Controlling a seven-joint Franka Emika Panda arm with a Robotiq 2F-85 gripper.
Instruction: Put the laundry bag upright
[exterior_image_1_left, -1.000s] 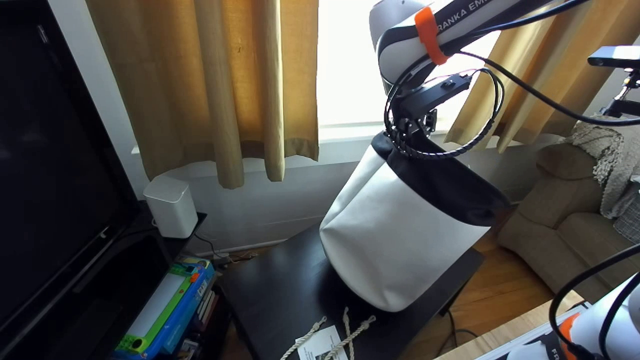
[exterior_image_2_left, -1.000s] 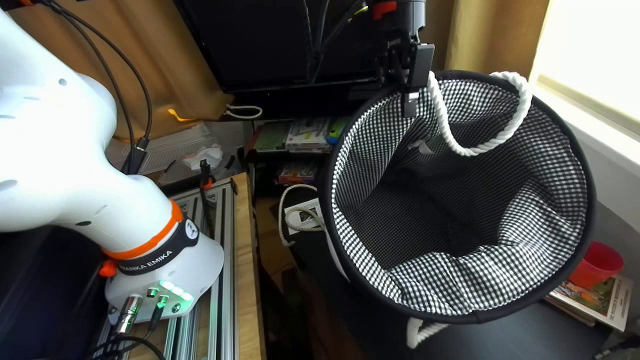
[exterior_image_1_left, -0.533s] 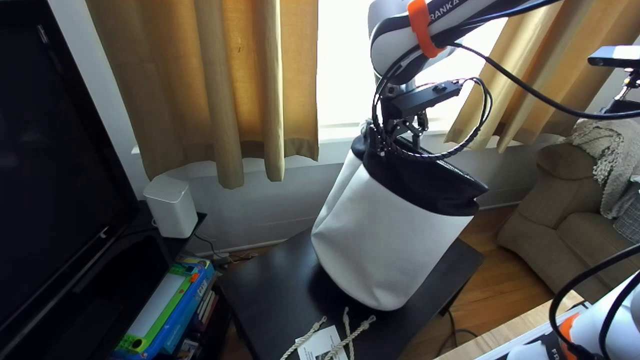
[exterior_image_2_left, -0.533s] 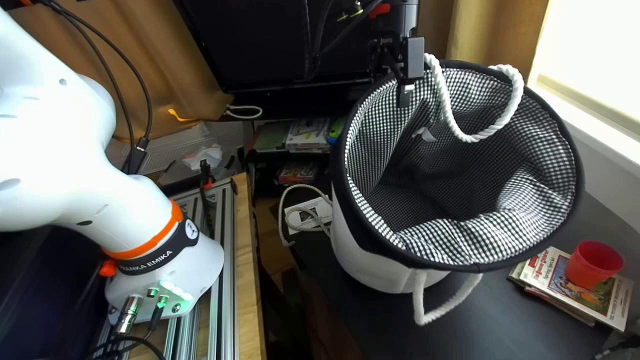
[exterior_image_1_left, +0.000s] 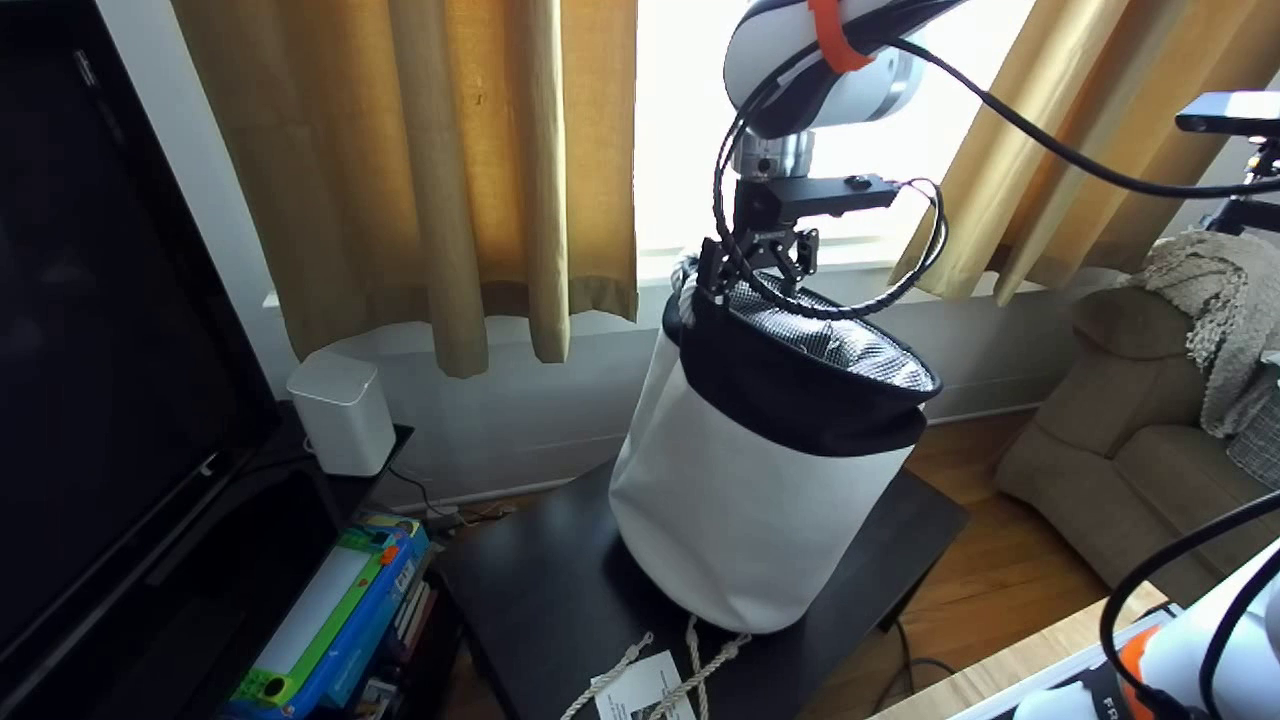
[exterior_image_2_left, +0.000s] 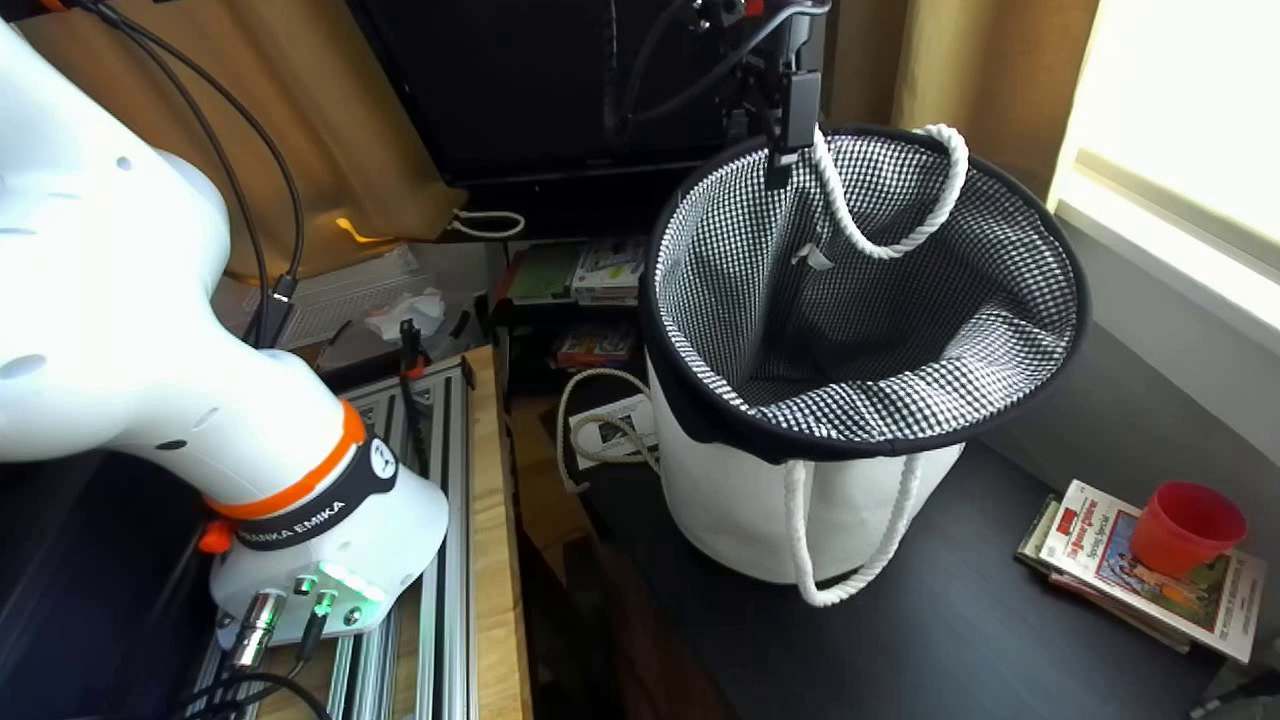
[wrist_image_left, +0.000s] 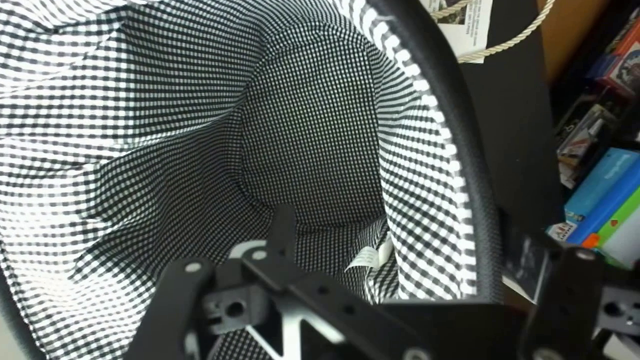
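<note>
**Black fingers (wrist_image_left: 283, 232) wide apart, straddling black fabric rim (wrist_image_left: 485, 225)**

One finger inside the mouth, one outside; can't tell if the outer one touches. Rim is on the laundry bag (exterior_image_2_left: 730, 500), a white soft-sided fabric cylinder with black-and-white checked lining (wrist_image_left: 310, 125). Bag stands base down on the black tabletop (exterior_image_1_left: 560, 580), mouth up; slight lean hard to judge. One white rope handle (exterior_image_2_left: 880, 250) drapes into the mouth near the fingers, second rope handle (exterior_image_2_left: 798, 520) hangs down outside. Just beside the base: thin beige cords (exterior_image_1_left: 700, 682), white printed paper (exterior_image_1_left: 640, 680). Farther off, same tabletop: red round cup (exterior_image_2_left: 1185, 535) on stacked booklets (exterior_image_2_left: 1100, 540).
</note>
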